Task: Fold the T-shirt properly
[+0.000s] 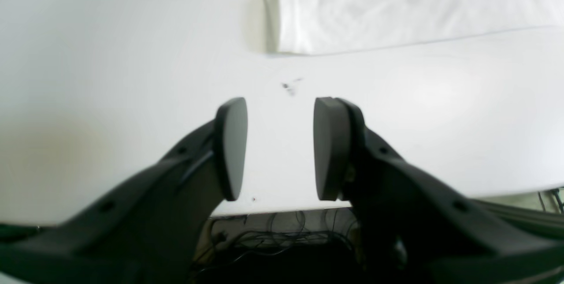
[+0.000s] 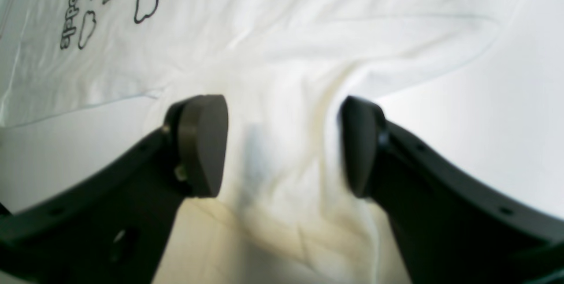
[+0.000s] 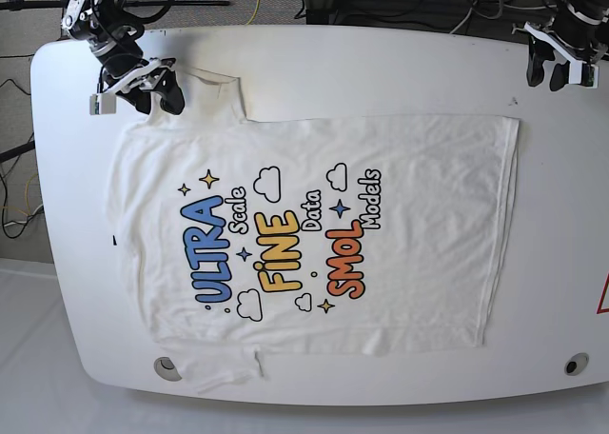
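Note:
The white T-shirt [image 3: 428, 263] lies flat and print side up on the table, its collar toward the base view's left and its hem toward the right. My right gripper [image 3: 158, 101] hovers at the far left sleeve. In the right wrist view this gripper [image 2: 282, 147] is open, with rumpled sleeve cloth [image 2: 282, 99] lying between and under its fingers, not pinched. My left gripper [image 3: 547, 77] is at the far right corner, clear of the T-shirt. In the left wrist view it [image 1: 280, 147] stands open above bare table, and the T-shirt's hem corner [image 1: 396, 6] lies beyond it.
The white table [image 3: 381, 63] has rounded corners and a round hole near each front corner [image 3: 166, 367] [image 3: 574, 364]. Its edge [image 1: 282, 207] runs just under my left fingers, with tangled cables [image 1: 273, 235] below. More cables lie behind the table's back edge [image 3: 400, 1].

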Robot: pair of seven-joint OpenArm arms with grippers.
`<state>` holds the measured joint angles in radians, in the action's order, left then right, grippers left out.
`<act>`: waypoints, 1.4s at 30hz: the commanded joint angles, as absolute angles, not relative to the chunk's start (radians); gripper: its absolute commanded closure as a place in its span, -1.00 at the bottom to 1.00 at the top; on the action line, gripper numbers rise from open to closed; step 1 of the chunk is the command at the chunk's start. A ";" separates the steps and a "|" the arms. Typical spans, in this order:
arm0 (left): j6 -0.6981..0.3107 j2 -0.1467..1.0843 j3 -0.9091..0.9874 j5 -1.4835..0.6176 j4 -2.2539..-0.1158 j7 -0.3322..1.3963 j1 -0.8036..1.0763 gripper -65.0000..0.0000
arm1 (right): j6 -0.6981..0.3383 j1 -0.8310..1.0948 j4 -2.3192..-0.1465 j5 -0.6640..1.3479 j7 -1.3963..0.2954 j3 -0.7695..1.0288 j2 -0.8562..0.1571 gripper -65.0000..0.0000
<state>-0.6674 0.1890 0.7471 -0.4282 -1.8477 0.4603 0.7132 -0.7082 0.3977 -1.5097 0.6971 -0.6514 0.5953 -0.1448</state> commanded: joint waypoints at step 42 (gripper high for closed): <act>-0.664 0.217 0.796 -0.810 -1.737 0.760 0.503 0.30 | -0.698 0.385 -1.486 0.666 -0.740 0.576 -0.153 1.00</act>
<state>-0.6594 0.2031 0.7845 -0.7769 -1.7420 0.7654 0.5198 -0.7078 0.3779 -1.4837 0.6979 -0.7071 0.5755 -0.1448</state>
